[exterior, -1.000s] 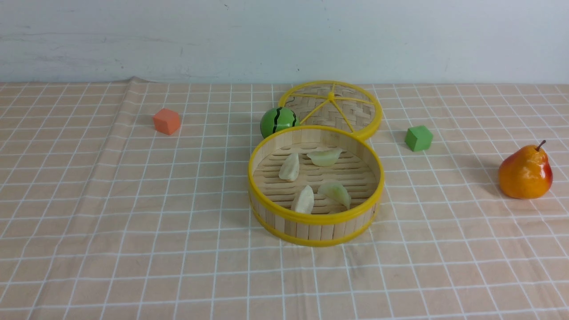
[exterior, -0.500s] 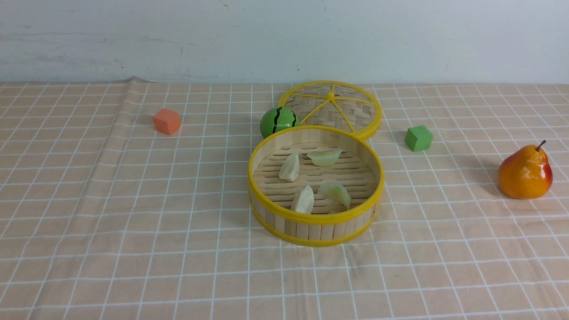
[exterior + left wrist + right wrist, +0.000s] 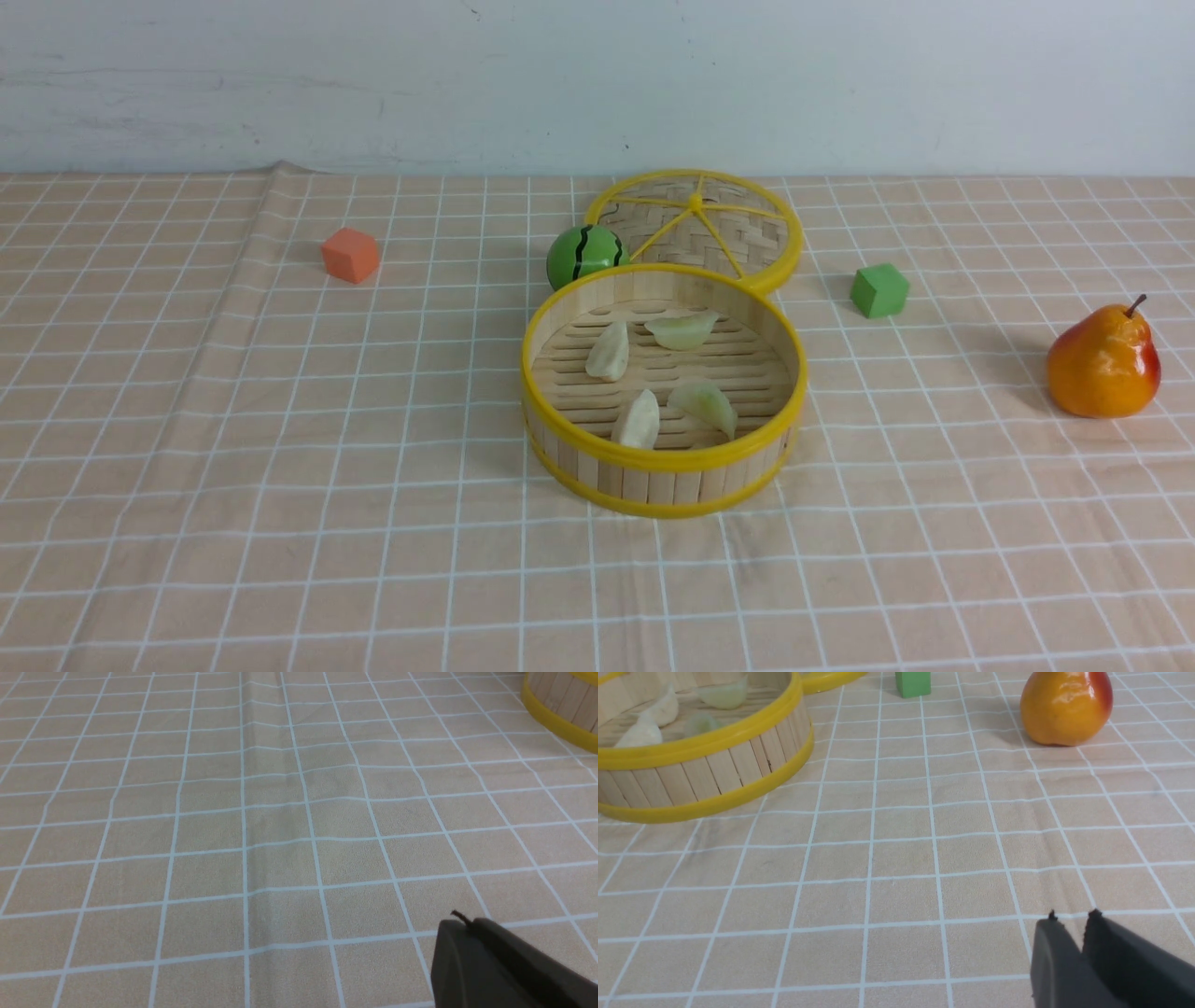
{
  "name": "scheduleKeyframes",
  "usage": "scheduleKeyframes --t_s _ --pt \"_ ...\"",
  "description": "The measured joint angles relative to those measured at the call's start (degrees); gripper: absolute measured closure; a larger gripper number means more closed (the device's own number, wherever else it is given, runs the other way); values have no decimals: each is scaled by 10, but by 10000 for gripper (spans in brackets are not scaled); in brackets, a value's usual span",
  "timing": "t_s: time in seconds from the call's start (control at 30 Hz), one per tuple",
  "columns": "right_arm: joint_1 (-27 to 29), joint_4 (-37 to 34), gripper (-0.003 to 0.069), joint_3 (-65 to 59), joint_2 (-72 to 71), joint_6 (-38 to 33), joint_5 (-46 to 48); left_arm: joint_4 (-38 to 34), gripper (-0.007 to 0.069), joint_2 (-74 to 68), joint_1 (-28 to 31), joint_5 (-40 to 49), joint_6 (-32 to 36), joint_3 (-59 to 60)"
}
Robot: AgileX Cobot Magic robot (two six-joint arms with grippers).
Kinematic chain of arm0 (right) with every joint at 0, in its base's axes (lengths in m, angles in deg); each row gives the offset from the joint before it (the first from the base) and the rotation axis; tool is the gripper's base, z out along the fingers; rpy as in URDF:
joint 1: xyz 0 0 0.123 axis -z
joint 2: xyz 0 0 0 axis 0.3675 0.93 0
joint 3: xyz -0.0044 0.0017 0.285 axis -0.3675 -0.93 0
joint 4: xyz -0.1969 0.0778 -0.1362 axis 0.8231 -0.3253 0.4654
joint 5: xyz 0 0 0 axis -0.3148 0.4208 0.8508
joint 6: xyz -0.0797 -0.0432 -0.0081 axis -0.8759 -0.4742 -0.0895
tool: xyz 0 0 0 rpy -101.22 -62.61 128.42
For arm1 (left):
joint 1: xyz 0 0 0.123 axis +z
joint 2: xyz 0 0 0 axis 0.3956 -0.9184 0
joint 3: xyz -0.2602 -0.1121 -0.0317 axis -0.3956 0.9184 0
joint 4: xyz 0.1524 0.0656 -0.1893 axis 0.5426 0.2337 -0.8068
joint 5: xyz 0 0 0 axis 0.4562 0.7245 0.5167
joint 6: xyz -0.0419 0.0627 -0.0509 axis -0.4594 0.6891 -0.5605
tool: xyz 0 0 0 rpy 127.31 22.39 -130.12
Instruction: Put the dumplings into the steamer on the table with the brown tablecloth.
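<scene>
The steamer [image 3: 663,459] stands in the middle of the table on the brown tablecloth [image 3: 280,420]. All four dumplings lie on its slatted floor: two cream-white ones [image 3: 609,351] [image 3: 639,419] and two pale green ones [image 3: 683,329] [image 3: 707,405]. Neither gripper shows in the front view. My left gripper [image 3: 465,923] is shut and empty, low over bare cloth, with the steamer's wall [image 3: 556,714] far off. My right gripper [image 3: 1073,917] is part open and empty over cloth, apart from the steamer [image 3: 705,742] with dumplings [image 3: 661,709] inside.
The flat woven lid [image 3: 700,224] lies behind the steamer, with a green striped ball [image 3: 583,254] beside it. An orange cube [image 3: 351,254] sits at back left, a green cube [image 3: 879,289] at right, and a pear [image 3: 1103,362] at far right.
</scene>
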Motion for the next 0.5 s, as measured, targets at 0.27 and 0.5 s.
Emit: scheduleKeyframes --t_s 0.27,0.5 --pt "0 0 554 0 0 0 0 0 636 0 0 0 0 0" --pt "0 0 550 0 0 0 0 0 630 0 0 0 0 0"
